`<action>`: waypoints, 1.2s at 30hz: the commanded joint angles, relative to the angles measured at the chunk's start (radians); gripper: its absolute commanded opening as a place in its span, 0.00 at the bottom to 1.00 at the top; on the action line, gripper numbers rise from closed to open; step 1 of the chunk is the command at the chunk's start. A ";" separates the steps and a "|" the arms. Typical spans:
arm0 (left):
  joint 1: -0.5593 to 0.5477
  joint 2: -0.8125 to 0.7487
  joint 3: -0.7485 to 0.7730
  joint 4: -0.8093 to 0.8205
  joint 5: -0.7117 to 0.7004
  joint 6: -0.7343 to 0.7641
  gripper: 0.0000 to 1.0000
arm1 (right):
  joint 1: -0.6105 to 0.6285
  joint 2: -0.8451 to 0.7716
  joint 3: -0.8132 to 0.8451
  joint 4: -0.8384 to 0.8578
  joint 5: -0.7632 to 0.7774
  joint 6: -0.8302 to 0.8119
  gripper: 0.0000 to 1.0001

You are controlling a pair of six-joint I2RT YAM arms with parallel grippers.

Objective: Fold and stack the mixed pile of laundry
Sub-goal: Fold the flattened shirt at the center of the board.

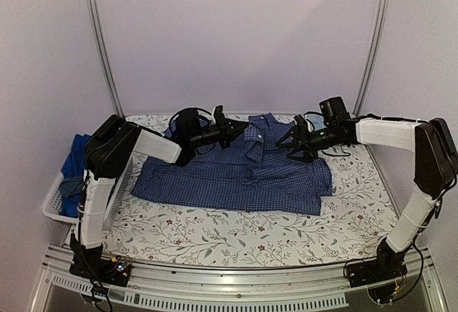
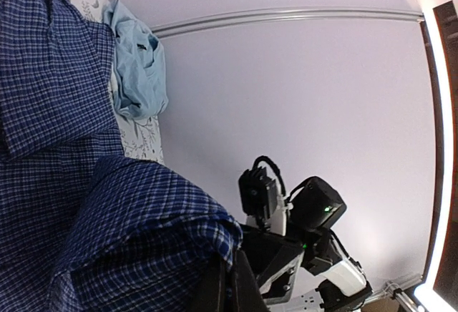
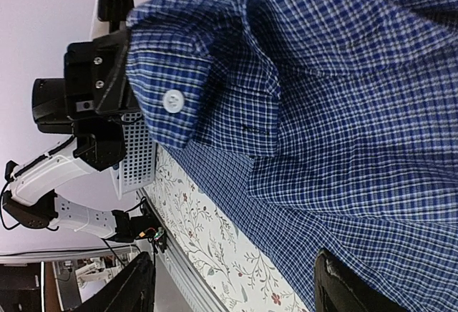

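Note:
The dark blue small-check shirt [image 1: 243, 176] lies spread on the floral table cloth, collar towards the back. My left gripper [image 1: 235, 129] is shut on a sleeve cuff of the shirt [image 2: 172, 212] and holds it raised over the shirt's upper part. The cuff with its white button shows in the right wrist view [image 3: 172, 101]. My right gripper [image 1: 293, 144] is open and empty above the shirt's right side, its fingers [image 3: 343, 287] wide apart. A light-blue shirt [image 2: 136, 61] lies crumpled at the back right [image 1: 315, 120]. Brighter blue pieces [image 1: 75, 158] lie in the basket.
A white plastic basket [image 1: 54, 201] hangs at the table's left edge. The floral cloth [image 1: 236, 237] shows bare in front of the shirt. Metal frame posts [image 1: 100, 40] rise at the back corners, with walls close behind.

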 commanded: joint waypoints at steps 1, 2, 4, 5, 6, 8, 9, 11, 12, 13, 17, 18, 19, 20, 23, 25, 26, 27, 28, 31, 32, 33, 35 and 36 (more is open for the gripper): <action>-0.012 -0.018 0.008 0.160 -0.032 -0.120 0.00 | 0.050 0.124 0.046 0.209 -0.027 0.083 0.75; -0.016 -0.023 0.013 0.163 -0.034 -0.126 0.00 | 0.050 0.142 0.048 0.249 -0.039 0.095 0.75; -0.022 -0.033 0.016 0.173 -0.039 -0.134 0.00 | 0.051 0.173 0.057 0.326 -0.063 0.120 0.76; -0.023 -0.038 0.015 0.176 -0.041 -0.136 0.00 | 0.050 0.191 0.065 0.353 -0.084 0.135 0.75; -0.025 -0.042 0.011 0.180 -0.044 -0.139 0.00 | 0.051 0.204 0.071 0.375 -0.101 0.149 0.75; -0.026 -0.042 0.010 0.198 -0.045 -0.150 0.00 | 0.053 0.227 0.081 0.413 -0.127 0.170 0.74; -0.026 -0.040 0.009 0.208 -0.044 -0.156 0.00 | 0.055 0.234 0.083 0.436 -0.141 0.176 0.72; -0.028 -0.041 -0.001 0.231 -0.047 -0.167 0.00 | 0.056 0.247 0.080 0.497 -0.165 0.198 0.70; -0.028 -0.040 -0.004 0.240 -0.048 -0.171 0.00 | 0.056 0.260 0.084 0.523 -0.172 0.221 0.69; -0.028 -0.040 -0.006 0.247 -0.047 -0.175 0.00 | 0.057 0.272 0.086 0.545 -0.178 0.239 0.69; -0.029 -0.040 -0.007 0.268 -0.051 -0.191 0.00 | 0.063 0.314 0.106 0.611 -0.199 0.283 0.63; -0.028 -0.040 -0.007 0.267 -0.054 -0.193 0.00 | 0.064 0.320 0.106 0.640 -0.207 0.290 0.60; -0.028 -0.039 -0.005 0.269 -0.055 -0.193 0.00 | 0.064 0.326 0.106 0.663 -0.214 0.309 0.52; -0.029 -0.038 -0.002 0.269 -0.052 -0.194 0.00 | 0.065 0.326 0.107 0.679 -0.218 0.322 0.45; -0.026 -0.042 -0.002 0.256 -0.046 -0.178 0.00 | 0.064 0.312 0.117 0.700 -0.217 0.346 0.07; -0.013 -0.058 -0.024 0.235 -0.054 -0.155 0.10 | 0.059 0.296 0.129 0.697 -0.209 0.363 0.00; -0.002 -0.072 -0.041 0.217 -0.058 -0.129 0.21 | 0.053 0.279 0.134 0.688 -0.196 0.373 0.00; 0.016 -0.093 -0.069 0.176 -0.062 -0.092 0.42 | 0.043 0.265 0.141 0.675 -0.183 0.379 0.00; 0.034 -0.125 -0.094 0.126 -0.071 -0.039 0.55 | 0.028 0.255 0.152 0.667 -0.177 0.384 0.00; 0.090 -0.264 -0.130 -0.156 -0.121 0.208 0.94 | -0.016 0.250 0.224 0.596 -0.177 0.389 0.00; 0.104 -0.304 -0.118 -0.337 -0.159 0.351 0.99 | -0.027 0.258 0.254 0.567 -0.186 0.382 0.00; 0.113 -0.339 -0.094 -0.475 -0.205 0.452 1.00 | -0.033 0.277 0.295 0.528 -0.194 0.372 0.00; 0.129 -0.370 -0.034 -0.675 -0.258 0.605 1.00 | -0.037 0.310 0.383 0.445 -0.208 0.333 0.00; 0.134 -0.376 -0.005 -0.739 -0.256 0.648 1.00 | -0.037 0.333 0.413 0.414 -0.218 0.310 0.00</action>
